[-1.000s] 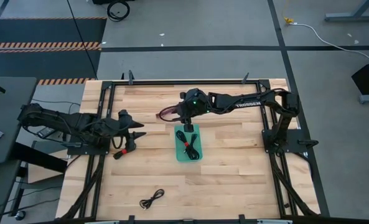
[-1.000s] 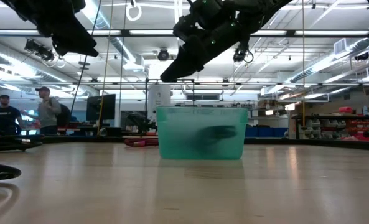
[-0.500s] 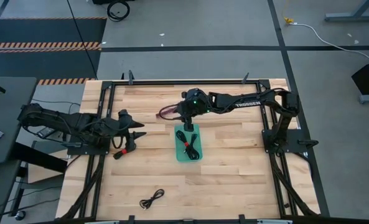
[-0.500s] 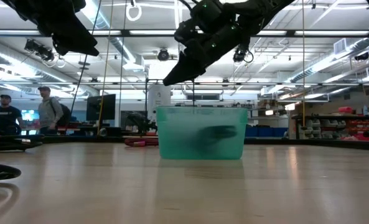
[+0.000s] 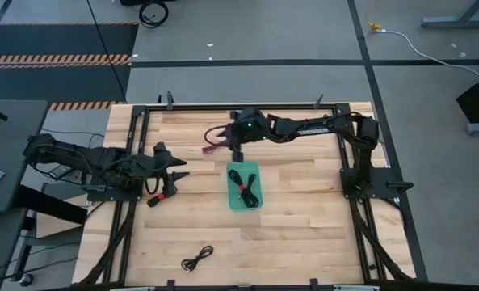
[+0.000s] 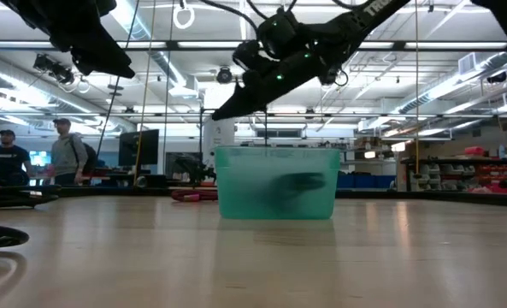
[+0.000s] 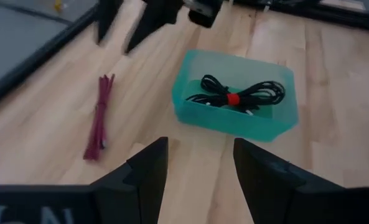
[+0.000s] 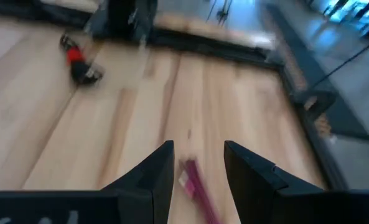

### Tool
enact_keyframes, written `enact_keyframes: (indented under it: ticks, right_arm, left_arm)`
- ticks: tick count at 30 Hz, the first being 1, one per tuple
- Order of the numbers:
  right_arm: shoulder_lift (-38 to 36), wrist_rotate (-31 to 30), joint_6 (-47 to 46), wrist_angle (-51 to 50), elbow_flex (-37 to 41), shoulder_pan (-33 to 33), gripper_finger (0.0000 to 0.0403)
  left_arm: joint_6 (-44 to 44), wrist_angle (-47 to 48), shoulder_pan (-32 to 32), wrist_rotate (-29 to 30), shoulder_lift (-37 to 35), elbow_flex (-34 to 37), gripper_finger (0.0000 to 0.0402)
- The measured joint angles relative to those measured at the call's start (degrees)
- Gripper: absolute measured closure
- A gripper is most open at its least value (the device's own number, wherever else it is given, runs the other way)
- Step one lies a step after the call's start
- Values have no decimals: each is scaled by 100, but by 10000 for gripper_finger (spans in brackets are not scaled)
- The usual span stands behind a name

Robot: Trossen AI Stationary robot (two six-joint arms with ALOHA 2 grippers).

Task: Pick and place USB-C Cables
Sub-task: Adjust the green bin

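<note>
From up top I get even, bright light on the pale wooden table [image 5: 304, 202], with only soft, short shadows under the arms. At table height the ceiling strip lights [image 6: 458, 64] glare hard, and the near tabletop is soft and out of focus. The translucent teal tray [image 6: 274, 181] shows its contents only as a dark smear. My right wrist picture is heavily motion-blurred; the maroon cable [image 8: 196, 183] is streaked. The left wrist picture is mildly soft, its far corners blurred.
</note>
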State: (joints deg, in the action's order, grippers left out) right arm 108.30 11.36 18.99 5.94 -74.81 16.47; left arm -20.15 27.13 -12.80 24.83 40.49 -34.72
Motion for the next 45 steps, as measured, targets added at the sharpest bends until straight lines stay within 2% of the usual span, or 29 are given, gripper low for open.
enact_keyframes:
  ticks: [5, 9, 22, 27, 30, 37, 42, 45]
  right_arm:
    - [341, 57, 48, -75, -468, -5, 257]
    - [548, 133, 118, -659, -743, -4, 257]
    - [652, 118, 110, -1664, -930, 92, 257]
    - [652, -282, -53, -1947, -928, 94, 257]
    - [652, -316, -142, -2090, -928, 100, 257]
    - [690, 152, -145, -2003, -928, 103, 257]
    - [876, 16, 17, -1979, -908, 103, 257]
    - [1041, -20, -83, -1578, -915, 103, 257]
  left_arm:
    - [653, -307, 166, 371, -34, -13, 212]
    - [772, -277, 392, 678, -47, -13, 212]
    - [1035, 59, 1206, 504, 169, -6, 212]
    - [1169, -31, 1401, 100, 279, -4, 212]
    - [1230, -251, 1491, -178, 384, -7, 212]
    - [797, -99, 1507, -1269, 627, -9, 212]
    - [641, 123, 1488, -1353, 718, -4, 212]
    - [363, 125, 1488, -1353, 752, -4, 212]
